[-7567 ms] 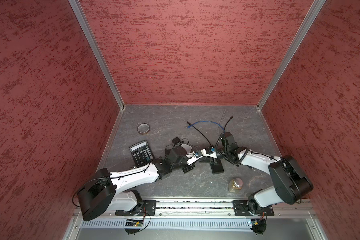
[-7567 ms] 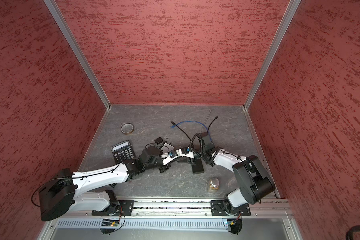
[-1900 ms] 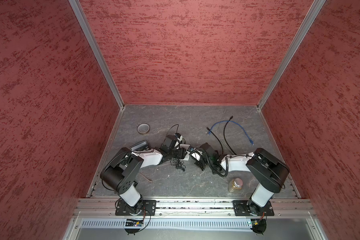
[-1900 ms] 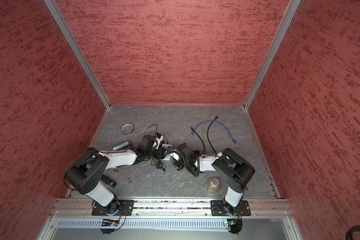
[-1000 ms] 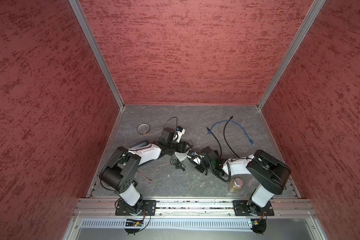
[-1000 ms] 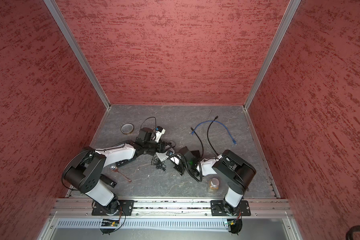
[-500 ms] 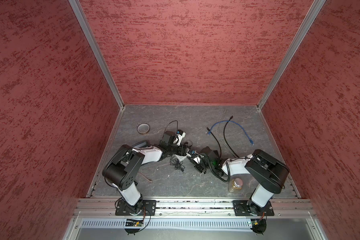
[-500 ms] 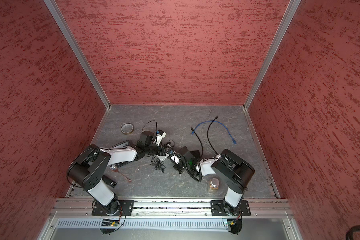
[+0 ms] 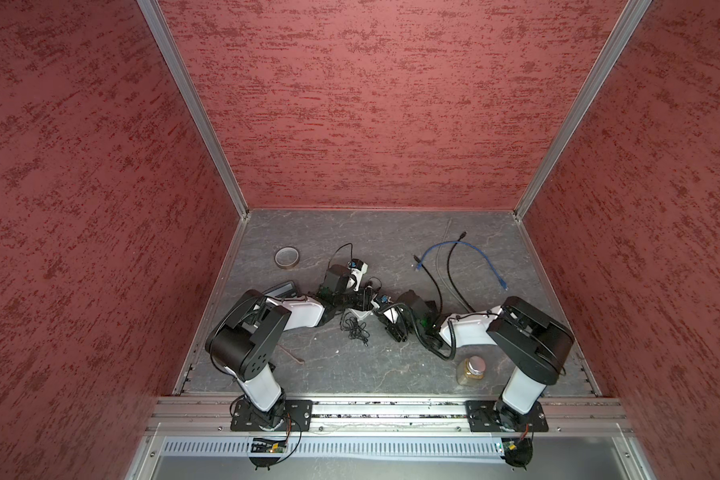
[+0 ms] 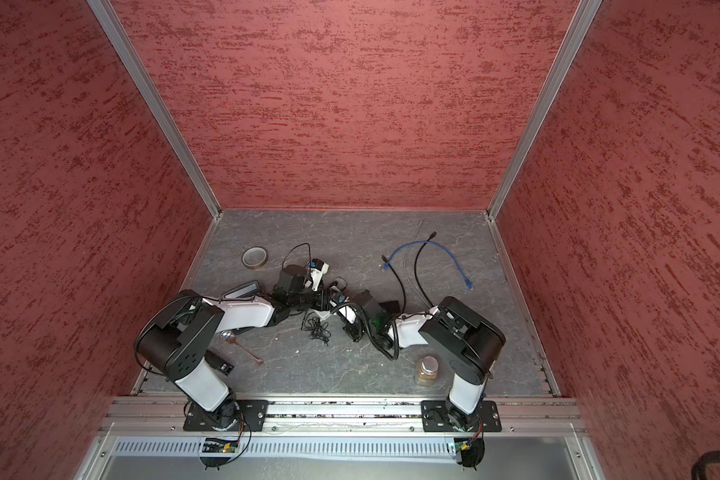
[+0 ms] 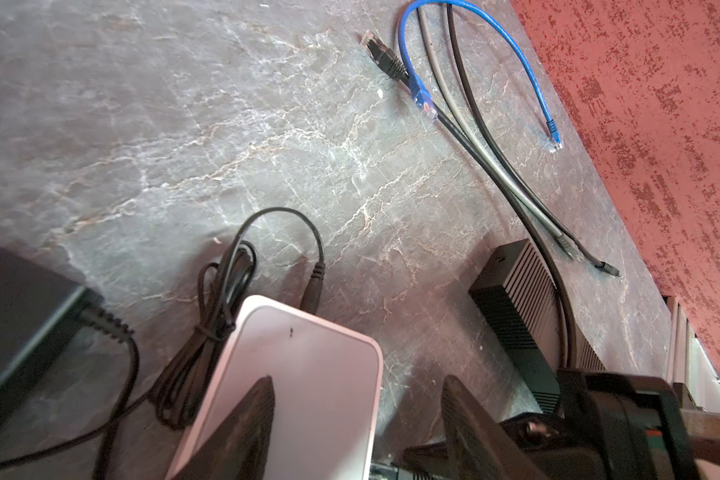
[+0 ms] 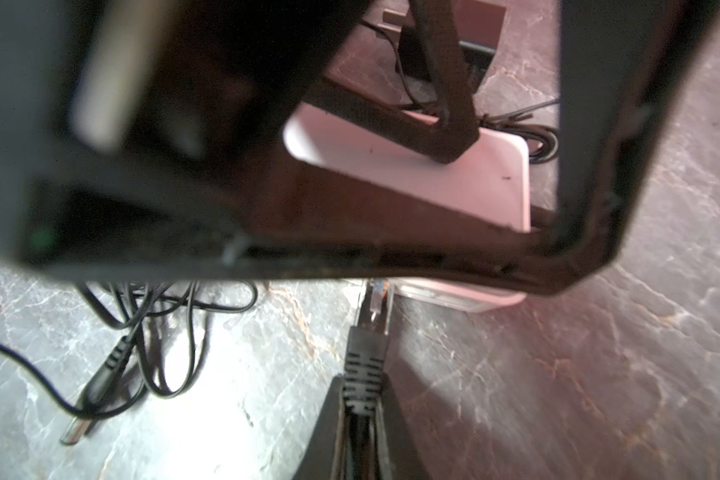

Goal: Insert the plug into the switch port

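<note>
in both top views your two arms meet mid-table over one white network switch [image 9: 359, 314], apparently so one can steady it while the other feeds it. around them lie one tape roll [image 9: 286, 258], one lidded jar [image 9: 472, 371] and one blue patch cable [image 9: 470, 254]; in a top view there is also one spoon [image 10: 242, 345].

left wrist view: your left gripper [image 11: 357, 379] is spread and clasps nothing. one finger [image 11: 254, 419] lies over the switch's top and the other hangs off its edge, likely to pin the light box against the coming push. beyond it you can count four loose leads: the blue one, one grey cable [image 11: 443, 97] and two black cables [image 11: 460, 66]. one black power brick [image 11: 512, 316] lies beside them.

right wrist view: your right gripper [image 12: 360, 382] is clenched on the black ethernet plug [image 12: 366, 345], pinching its ribbed boot so the clear tip points at the switch's side face. the tip sits right at that face, but a dark blurred bar hides whether it has entered a port.
</note>
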